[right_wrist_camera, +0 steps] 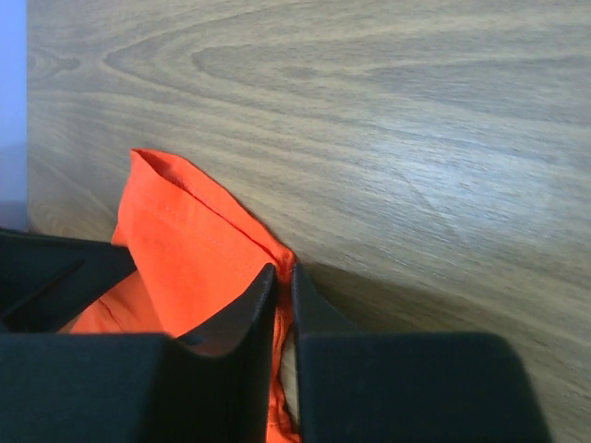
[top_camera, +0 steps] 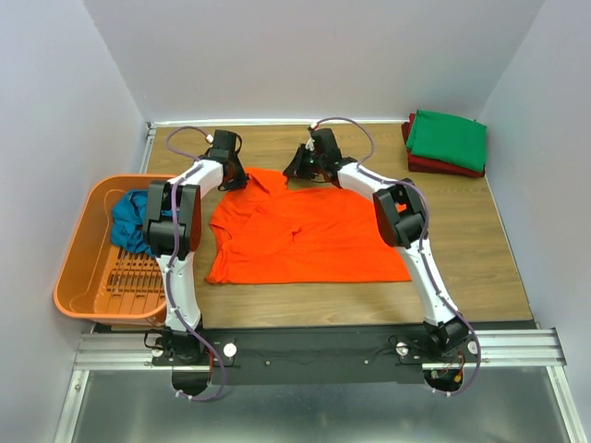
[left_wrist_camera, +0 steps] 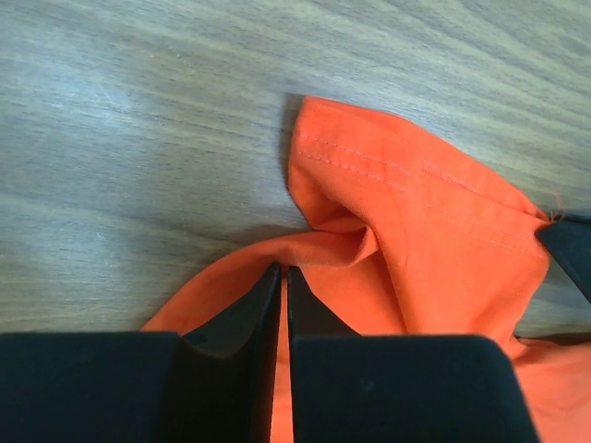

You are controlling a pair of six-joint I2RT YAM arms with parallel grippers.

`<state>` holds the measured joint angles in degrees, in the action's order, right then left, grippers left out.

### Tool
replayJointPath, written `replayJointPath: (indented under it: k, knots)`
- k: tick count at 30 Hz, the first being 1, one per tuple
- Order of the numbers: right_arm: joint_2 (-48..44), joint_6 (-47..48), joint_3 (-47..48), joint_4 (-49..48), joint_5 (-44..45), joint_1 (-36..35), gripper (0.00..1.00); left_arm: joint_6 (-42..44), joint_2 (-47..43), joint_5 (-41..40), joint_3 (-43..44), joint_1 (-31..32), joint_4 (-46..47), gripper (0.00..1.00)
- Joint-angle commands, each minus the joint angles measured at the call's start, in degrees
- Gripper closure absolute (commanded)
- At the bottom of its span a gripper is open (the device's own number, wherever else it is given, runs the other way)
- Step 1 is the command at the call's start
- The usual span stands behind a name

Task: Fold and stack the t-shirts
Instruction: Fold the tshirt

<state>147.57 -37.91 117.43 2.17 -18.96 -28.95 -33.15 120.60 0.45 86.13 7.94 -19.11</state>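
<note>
Top view: The orange t-shirt (top_camera: 309,235) is lying spread on the middle of the tabletop (top_camera: 462,268). The left gripper (top_camera: 235,177) is sitting at the shirt's far left corner. The right gripper (top_camera: 297,172) is sitting at its far edge, at the right side of the far sleeve. A green t-shirt (top_camera: 448,138) is resting folded on a dark red t-shirt (top_camera: 443,167) at the far right corner. A teal-blue t-shirt (top_camera: 134,221) is lying crumpled in the basket (top_camera: 78,272) at the left edge.

Left wrist view: The left gripper (left_wrist_camera: 283,273) is pinching a fold of the orange t-shirt (left_wrist_camera: 416,231), with its jaws pressed nearly together on the cloth.

Right wrist view: The right gripper (right_wrist_camera: 282,273) is pinching a hemmed edge of the orange t-shirt (right_wrist_camera: 180,249), which is lifting slightly off the tabletop (right_wrist_camera: 416,138).
</note>
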Motion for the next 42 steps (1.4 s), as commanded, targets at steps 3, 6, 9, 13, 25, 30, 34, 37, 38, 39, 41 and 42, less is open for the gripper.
replayJointPath:
  k: [3,6,9,13,25,30,34,37,38,39,41,42]
  knots:
    - [-0.79,-0.06,-3.77,0.02,5.50,-0.49,0.89,-1.48,1.48,-4.23,-0.08,-0.39,-3.74,0.86]
    - [-2.98,-1.28,-5.71,-0.24,9.28,-0.14,0.92,-1.48,1.48,-4.23,-0.17,-0.47,-3.83,0.86]
    - [-5.35,-2.08,-9.14,-1.64,11.57,0.38,0.94,-1.48,1.31,-4.23,-0.17,-0.47,-4.00,0.87]
    - [-6.85,-3.31,-11.87,-4.55,12.98,0.74,0.95,-1.31,1.05,-4.23,-0.08,-0.47,-3.91,0.87]
    - [-8.78,-4.54,-14.76,-5.95,14.47,1.61,0.95,-0.69,0.52,-3.35,-0.26,-0.74,-3.12,0.86]
    - [-11.50,-6.29,-19.95,-7.62,16.15,2.14,0.95,-0.69,0.25,-2.73,-0.17,-1.00,-2.95,0.86]
    - [-13.27,-7.79,-23.73,-9.99,16.24,2.23,0.95,-0.87,0.08,-2.29,-0.17,-1.09,-2.86,0.86]
    - [-14.06,-8.23,-25.22,-11.40,15.54,2.23,0.94,-0.60,-0.18,-2.29,-0.17,-1.09,-2.68,0.85]
    - [-14.15,-8.23,-25.58,-12.36,15.19,2.23,0.91,-0.60,-0.45,-2.29,-0.17,-1.09,-2.25,0.85]
    - [-14.32,-7.88,-25.75,-12.72,14.75,2.23,0.80,0.01,-1.15,-1.42,-0.43,-1.18,-1.63,0.84]
    - [-14.41,-7.01,-25.23,-13.33,13.26,2.23,0.68,0.27,-2.28,-0.80,-0.70,-1.18,-0.40,0.82]
    - [-14.41,-6.48,-24.79,-13.42,12.81,2.32,0.62,0.62,-2.90,-0.71,-0.35,-1.18,0.73,0.78]
